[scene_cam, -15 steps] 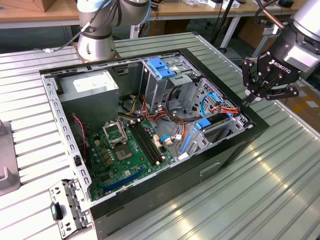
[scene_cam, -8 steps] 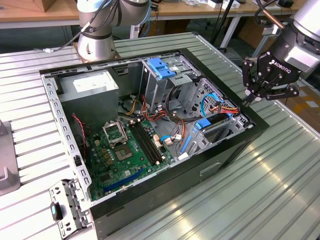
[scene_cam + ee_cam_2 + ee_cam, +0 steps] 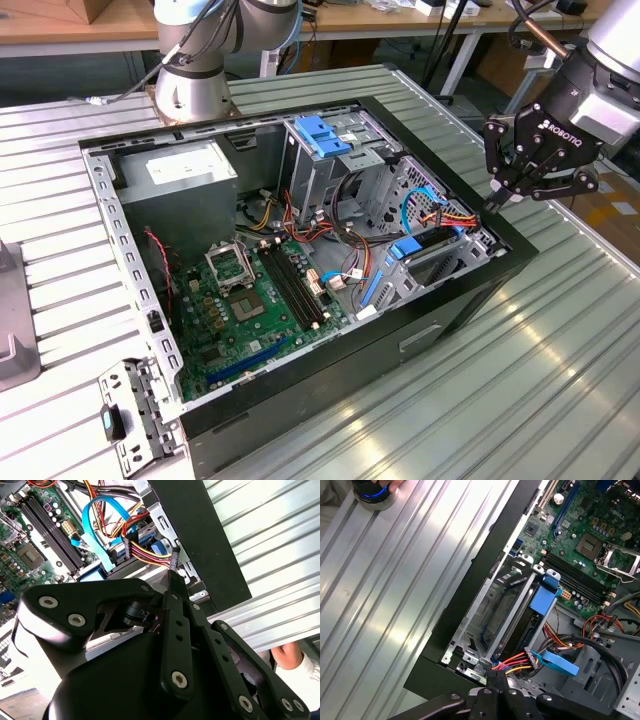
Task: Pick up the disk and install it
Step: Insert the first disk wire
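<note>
The gripper point(image 3: 497, 200) is seen pinched closed and empty-handed, tips hovering at the computer case's point(image 3: 470, 295) front corner. The disk point(image 3: 542, 600) is already parked in its drive bay, right under the tips, long axis running inward.

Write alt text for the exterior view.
A black gripper hangs over the right end of an open computer case on a ribbed metal table. The motherboard, loose cables and blue drive carriers show inside.
</note>
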Action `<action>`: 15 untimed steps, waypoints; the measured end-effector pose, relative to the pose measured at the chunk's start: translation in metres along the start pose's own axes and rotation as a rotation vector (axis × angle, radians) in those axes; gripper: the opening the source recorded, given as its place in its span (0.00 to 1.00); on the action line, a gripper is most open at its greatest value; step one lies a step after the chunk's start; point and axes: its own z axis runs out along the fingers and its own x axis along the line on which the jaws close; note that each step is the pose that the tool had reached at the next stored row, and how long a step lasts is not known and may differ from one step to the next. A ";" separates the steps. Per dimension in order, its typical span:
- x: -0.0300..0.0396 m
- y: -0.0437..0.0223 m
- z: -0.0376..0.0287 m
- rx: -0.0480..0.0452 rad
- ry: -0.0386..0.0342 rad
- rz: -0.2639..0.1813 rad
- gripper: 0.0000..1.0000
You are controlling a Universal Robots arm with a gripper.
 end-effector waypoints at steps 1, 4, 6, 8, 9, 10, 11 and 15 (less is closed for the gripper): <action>0.0000 0.0000 0.0000 -0.0002 0.0001 -0.003 0.10; 0.0000 0.0000 0.0000 -0.0009 0.0003 -0.010 0.10; 0.0000 0.0000 0.0000 -0.0013 0.0004 -0.015 0.10; 0.0000 0.0000 0.0000 -0.0020 0.0006 -0.022 0.10; 0.0000 0.0000 0.0000 -0.0025 0.0008 -0.028 0.10; 0.0000 0.0000 0.0000 -0.0030 0.0010 -0.034 0.10; 0.0000 0.0000 0.0000 -0.0035 0.0011 -0.039 0.10; 0.0000 0.0000 0.0000 -0.0050 0.0016 -0.056 0.10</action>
